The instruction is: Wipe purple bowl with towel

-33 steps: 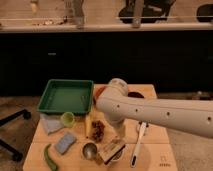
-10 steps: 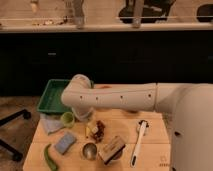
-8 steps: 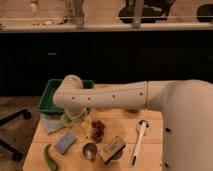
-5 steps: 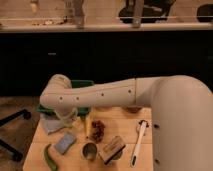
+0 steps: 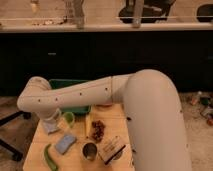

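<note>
My arm reaches from the right across the wooden table [image 5: 35, 150] to its left side. The gripper [image 5: 52, 120] hangs below the wrist, over a pale crumpled towel [image 5: 48, 128] lying at the table's left edge. I cannot tell whether it is touching the towel. A dark round dish [image 5: 118, 156], which may be the purple bowl, sits at the front middle, mostly under a tan block [image 5: 111, 146]. Its colour is hard to tell.
A green tray [image 5: 75, 84] stands at the back left, partly behind the arm. Beside the towel are a small green cup [image 5: 68, 119], a blue sponge [image 5: 65, 143], a green vegetable [image 5: 49, 157], a metal cup [image 5: 90, 150] and a reddish-brown clump [image 5: 98, 130].
The arm has swung left across the table, from the middle to the left edge. The gripper has moved across to the towel, and the arm now covers the table's right side.
</note>
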